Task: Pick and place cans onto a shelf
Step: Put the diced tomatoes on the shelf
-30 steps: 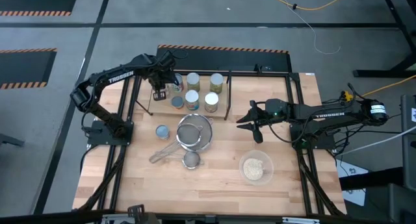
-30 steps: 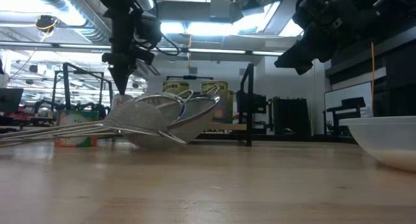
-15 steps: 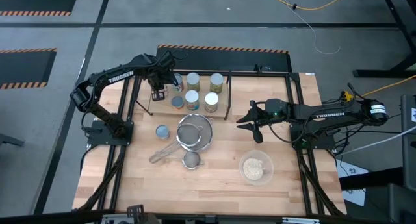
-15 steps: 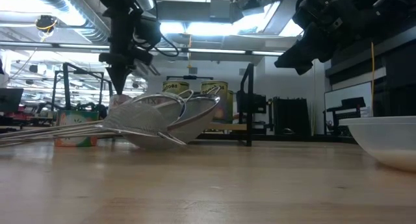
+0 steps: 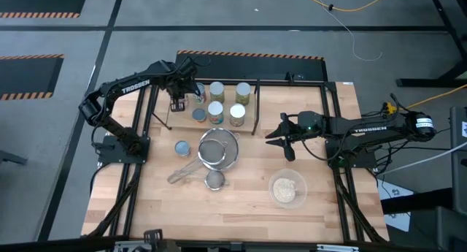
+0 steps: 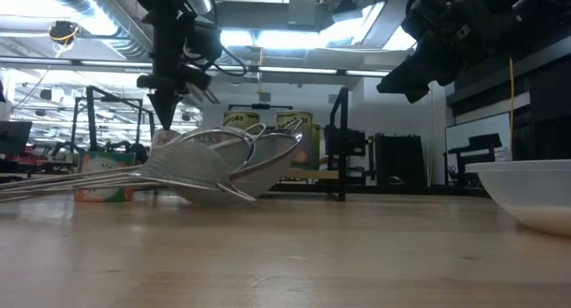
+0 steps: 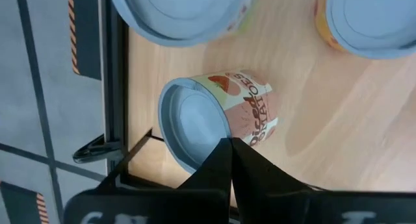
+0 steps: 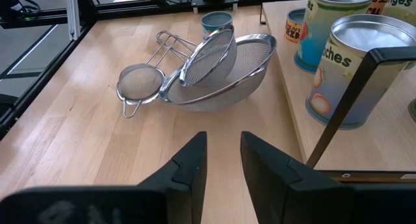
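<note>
Cans: small upright tins on shelf, far-centre of table. Short can w/ pale-blue lid, "diced tomatoes" label in red/cream, at shelf's left end beside black rod frame. Taller cans w/ white tops, olive/gold sides further right on board. One blue-topped can off shelf, left of mesh strainers. Left gripper above short can at shelf's left end, fingers pressed together, tips over lid's rim, nothing held. Right gripper right of shelf, well above table, jaws narrowly apart, empty. Glass bowl near-right.
</note>
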Controlling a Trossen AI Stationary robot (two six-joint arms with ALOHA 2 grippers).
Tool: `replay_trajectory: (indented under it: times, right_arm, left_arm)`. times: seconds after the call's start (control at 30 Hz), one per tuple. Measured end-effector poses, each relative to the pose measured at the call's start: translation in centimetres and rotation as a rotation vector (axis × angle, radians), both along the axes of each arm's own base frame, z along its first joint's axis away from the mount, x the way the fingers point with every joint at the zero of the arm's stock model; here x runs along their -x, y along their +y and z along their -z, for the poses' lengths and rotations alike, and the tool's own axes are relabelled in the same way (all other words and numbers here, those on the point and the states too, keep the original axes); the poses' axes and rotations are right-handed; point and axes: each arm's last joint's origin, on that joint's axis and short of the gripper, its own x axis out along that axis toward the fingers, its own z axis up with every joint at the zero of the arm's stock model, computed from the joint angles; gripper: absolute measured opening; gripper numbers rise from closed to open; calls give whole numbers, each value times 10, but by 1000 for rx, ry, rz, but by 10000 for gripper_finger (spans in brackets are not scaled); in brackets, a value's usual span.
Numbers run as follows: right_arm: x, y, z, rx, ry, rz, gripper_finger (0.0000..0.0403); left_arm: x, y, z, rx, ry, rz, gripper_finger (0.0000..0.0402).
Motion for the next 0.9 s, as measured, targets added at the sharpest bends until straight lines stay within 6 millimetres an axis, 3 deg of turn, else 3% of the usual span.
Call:
replay_trajectory:
  times: [0.9]
  right_arm:
    - [0,0,0,3,0,-1,98]
  left_arm:
    - [-1,-15,2,187,-43,-33,0]
